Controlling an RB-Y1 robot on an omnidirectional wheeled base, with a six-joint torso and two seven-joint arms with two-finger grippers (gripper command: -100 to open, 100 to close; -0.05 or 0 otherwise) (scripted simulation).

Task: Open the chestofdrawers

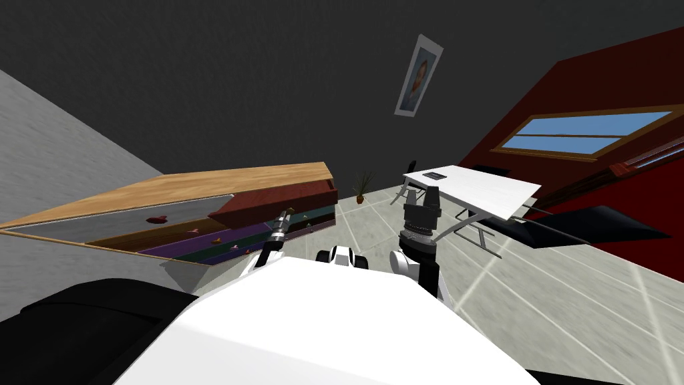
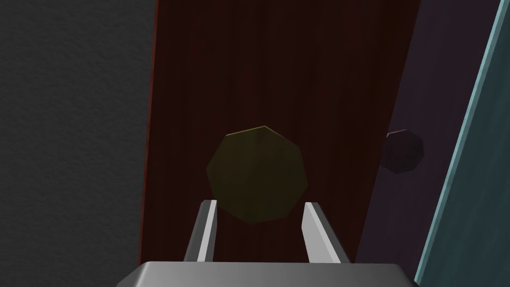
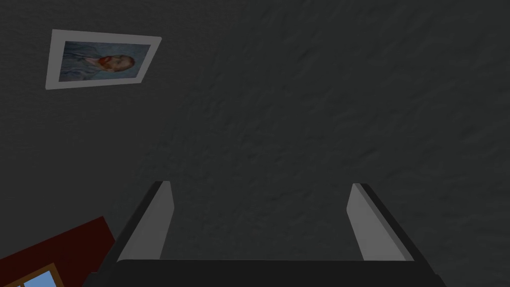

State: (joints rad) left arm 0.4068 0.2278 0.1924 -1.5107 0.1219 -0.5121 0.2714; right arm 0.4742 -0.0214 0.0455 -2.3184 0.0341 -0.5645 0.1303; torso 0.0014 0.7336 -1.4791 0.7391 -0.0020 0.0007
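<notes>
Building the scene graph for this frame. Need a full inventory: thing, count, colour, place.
chest of drawers: 1, wooden top, fronts in grey, dark red, brown, purple and teal, ahead on my left
dark red drawer: 1, directly under the top, pulled out past the others
olive knob: 1, on the dark red drawer's front
purple knob: 1, on the neighbouring purple front
table: 1, white, ahead on my right
dark flat item: 1, on the table
potted plant: 1, green, brown pot, on the floor by the dark wall
framed portrait: 1, pale frame, on the dark wall
window: 1, wood frame, in the red wall
left gripper: 1, open, just short of the olive knob
right gripper: 1, open, raised
</notes>
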